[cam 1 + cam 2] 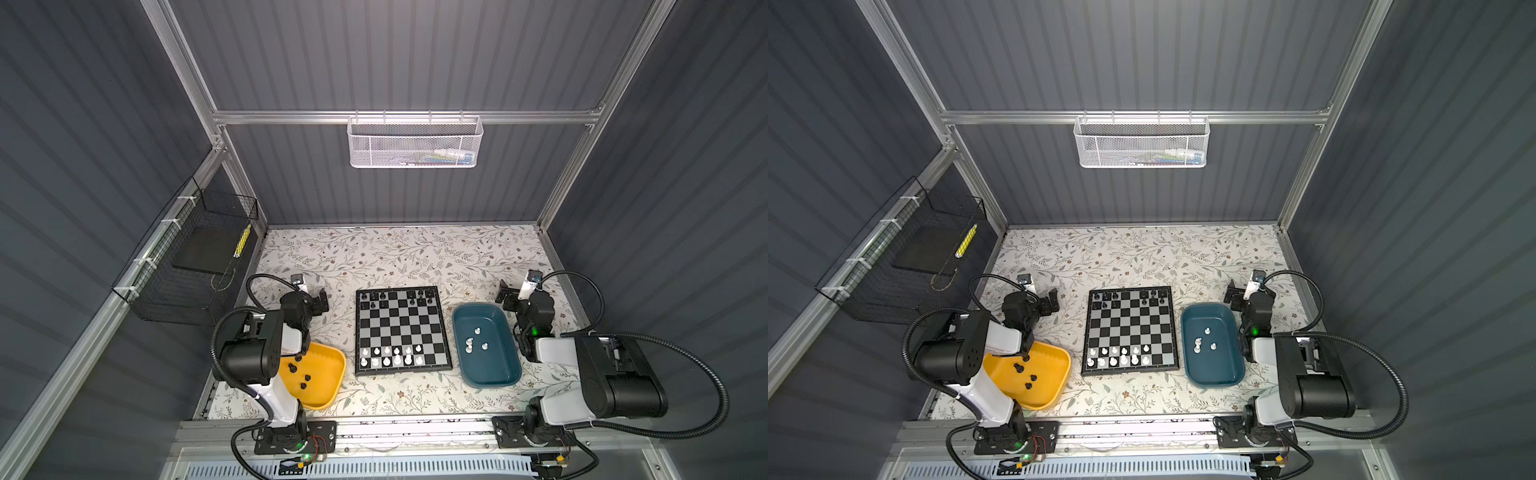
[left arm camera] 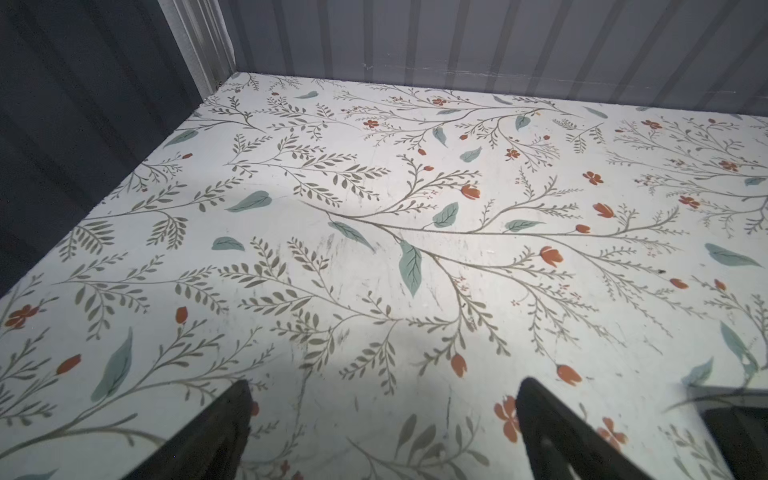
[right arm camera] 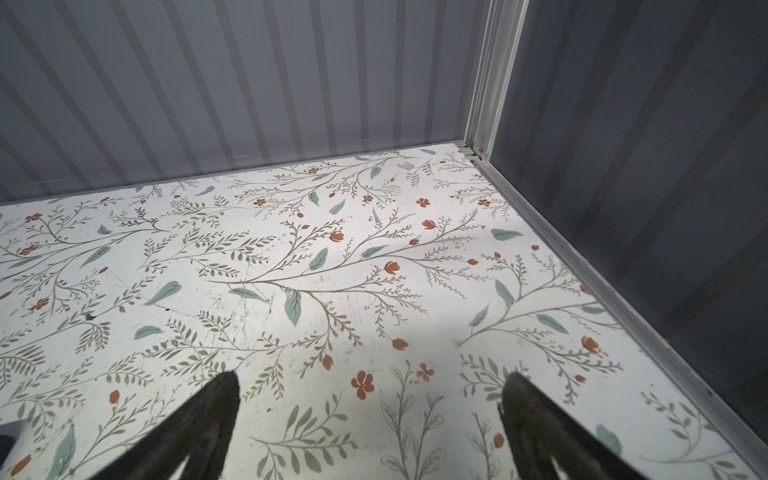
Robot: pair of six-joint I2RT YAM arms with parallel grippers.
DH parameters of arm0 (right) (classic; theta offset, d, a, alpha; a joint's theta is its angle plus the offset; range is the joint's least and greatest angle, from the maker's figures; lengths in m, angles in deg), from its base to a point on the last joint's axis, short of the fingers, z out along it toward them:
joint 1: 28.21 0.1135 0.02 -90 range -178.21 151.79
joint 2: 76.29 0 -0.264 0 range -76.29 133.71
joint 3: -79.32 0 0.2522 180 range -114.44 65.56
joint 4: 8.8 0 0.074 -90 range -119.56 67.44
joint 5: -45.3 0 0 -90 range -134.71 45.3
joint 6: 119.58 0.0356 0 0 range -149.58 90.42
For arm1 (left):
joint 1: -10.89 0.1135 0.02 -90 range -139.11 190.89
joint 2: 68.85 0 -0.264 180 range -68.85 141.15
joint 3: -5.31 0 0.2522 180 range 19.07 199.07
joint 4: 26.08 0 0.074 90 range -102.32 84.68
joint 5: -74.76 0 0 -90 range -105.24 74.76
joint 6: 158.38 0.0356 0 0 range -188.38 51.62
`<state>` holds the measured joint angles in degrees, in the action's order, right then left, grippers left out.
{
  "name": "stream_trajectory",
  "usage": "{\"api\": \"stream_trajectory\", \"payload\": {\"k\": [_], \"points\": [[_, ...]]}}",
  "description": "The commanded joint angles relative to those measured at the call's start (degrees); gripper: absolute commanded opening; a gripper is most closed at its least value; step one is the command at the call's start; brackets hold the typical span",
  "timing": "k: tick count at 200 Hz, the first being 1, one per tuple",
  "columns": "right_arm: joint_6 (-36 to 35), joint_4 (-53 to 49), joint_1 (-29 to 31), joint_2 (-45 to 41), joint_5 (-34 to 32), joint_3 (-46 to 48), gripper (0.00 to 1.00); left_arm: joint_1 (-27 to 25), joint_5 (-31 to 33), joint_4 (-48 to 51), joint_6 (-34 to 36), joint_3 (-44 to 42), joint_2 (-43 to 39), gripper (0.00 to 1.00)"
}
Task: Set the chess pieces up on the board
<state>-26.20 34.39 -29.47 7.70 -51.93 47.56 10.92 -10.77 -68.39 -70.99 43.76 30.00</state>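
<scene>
The board [image 1: 401, 328] [image 1: 1129, 328] lies in the middle of the floral table. Several black chess pieces [image 1: 374, 296] stand on its far rows and several white ones [image 1: 390, 358] on its near rows. More black pieces [image 1: 306, 378] lie in a yellow tray [image 1: 328, 376], and more white pieces [image 1: 473, 340] in a teal tray [image 1: 494, 370]. My left gripper [image 1: 321, 301] [image 2: 384, 395] hovers open left of the board's far corner. My right gripper [image 1: 505, 297] [image 3: 372, 386] hovers open beyond the teal tray. Only bare table shows between the fingertips [image 2: 241, 399] [image 3: 519, 390].
The yellow tray [image 1: 1054, 374] sits left of the board, partly under my left arm, and the teal tray [image 1: 1225, 370] sits to its right. A white mesh basket [image 1: 413, 143] hangs on the back wall and a black wire basket [image 1: 199, 266] on the left wall.
</scene>
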Motion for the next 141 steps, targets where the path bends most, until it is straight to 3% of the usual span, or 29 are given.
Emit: {"api": "stream_trajectory", "payload": {"k": [1,141], "points": [[-2.08,0.97,-0.13,-0.47,4.44,0.45,0.99,-0.3,0.14,0.35,0.84,0.56,-0.67,1.0],[-2.41,0.8,-0.24,-0.49,5.59,0.42,0.99,-0.32,0.19,0.35,0.85,0.54,-0.67,1.0]]}}
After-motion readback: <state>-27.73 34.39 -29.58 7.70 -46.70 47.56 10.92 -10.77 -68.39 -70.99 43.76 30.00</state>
